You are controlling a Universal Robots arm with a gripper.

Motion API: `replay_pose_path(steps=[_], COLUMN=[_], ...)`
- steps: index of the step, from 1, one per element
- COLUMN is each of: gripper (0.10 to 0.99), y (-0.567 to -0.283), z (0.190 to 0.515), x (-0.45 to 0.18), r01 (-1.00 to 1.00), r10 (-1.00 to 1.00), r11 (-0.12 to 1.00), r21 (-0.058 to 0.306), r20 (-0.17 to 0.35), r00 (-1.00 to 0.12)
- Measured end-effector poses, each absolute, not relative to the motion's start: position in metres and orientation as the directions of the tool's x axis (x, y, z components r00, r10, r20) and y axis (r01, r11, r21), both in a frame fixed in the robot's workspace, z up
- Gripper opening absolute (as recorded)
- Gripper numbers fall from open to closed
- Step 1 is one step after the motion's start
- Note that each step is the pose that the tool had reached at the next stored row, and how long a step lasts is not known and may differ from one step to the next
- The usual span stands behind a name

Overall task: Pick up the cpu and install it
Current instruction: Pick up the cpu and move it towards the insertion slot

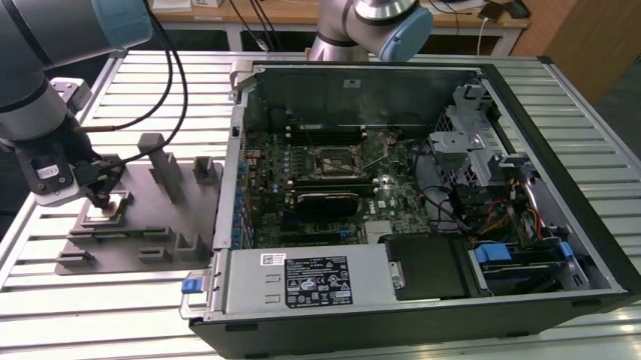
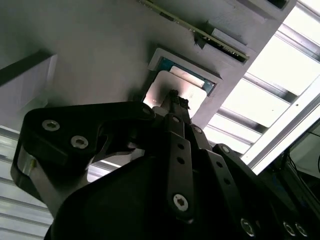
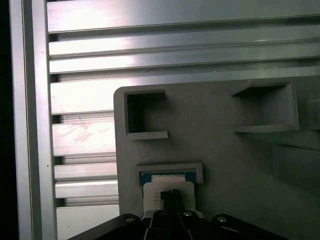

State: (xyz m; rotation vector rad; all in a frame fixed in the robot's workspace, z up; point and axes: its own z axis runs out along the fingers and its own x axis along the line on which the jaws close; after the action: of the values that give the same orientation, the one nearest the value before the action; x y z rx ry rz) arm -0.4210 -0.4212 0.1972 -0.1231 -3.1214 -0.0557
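One cpu [image 1: 106, 214] lies flat, metal face up, in a shallow walled recess of the grey holder [image 1: 150, 225], close to the holder's edge on the exterior view's left. The recess walls appear meant to keep the chip square and at a known place for picking. In both wrist views the silver top [image 2: 159, 90] [image 3: 152, 192] shows under the tool, with a blue-green strip along one recess wall.

The gripper [image 1: 100, 199] stands upright over the chip, its tip [image 2: 175, 101] [image 3: 172, 194] on or just above the middle of the metal face. Whether it has taken hold cannot be told. A central, vertical approach probably keeps the chip level.

Two square pockets [image 3: 145, 115] of the holder are nearby, and upright posts [image 1: 155, 161] rise toward its far edge. The holder rests on the slatted table [image 1: 120, 307], just beside the open computer case [image 1: 561, 150]. Inside the case, near the board's middle, the socket [image 1: 335, 160] carries no chip, so installation is judged not yet done.
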Motion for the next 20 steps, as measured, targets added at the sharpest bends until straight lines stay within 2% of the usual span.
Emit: replay_pose_path(steps=[1, 2, 4, 5, 6, 7, 8, 9, 11, 20], gripper=[0.169, 0.169, 0.29, 0.29, 0.353, 0.353, 0.467, 0.467, 0.588, 0.588], y=[-0.4212, -0.4212, -0.4212, -0.4212, -0.4212, -0.4212, -0.4212, -0.4212, -0.4212, -0.4212], z=[0.1972, 0.1972, 0.1971, 0.1971, 0.197, 0.197, 0.1969, 0.1969, 0.1968, 0.1929], x=[-0.421, -0.421, -0.421, -0.421, -0.421, -0.421, -0.421, -0.421, -0.421, -0.4221], r01=[0.079, 0.079, 0.079, 0.079, 0.079, 0.079, 0.079, 0.079, 0.079, 0.007], r10=[0.078, 0.078, 0.078, 0.078, 0.078, 0.078, 0.078, 0.078, 0.078, 0.006], r11=[0.996, 0.996, 0.996, 0.996, 0.996, 0.996, 0.996, 0.996, 0.996, 0.999], r21=[0.035, 0.035, 0.035, 0.035, 0.035, 0.035, 0.035, 0.035, 0.035, 0.035], r20=[0.019, 0.019, 0.019, 0.019, 0.019, 0.019, 0.019, 0.019, 0.019, 0.018], r00=[-0.997, -0.997, -0.997, -0.997, -0.997, -0.997, -0.997, -0.997, -0.997, -1.0])
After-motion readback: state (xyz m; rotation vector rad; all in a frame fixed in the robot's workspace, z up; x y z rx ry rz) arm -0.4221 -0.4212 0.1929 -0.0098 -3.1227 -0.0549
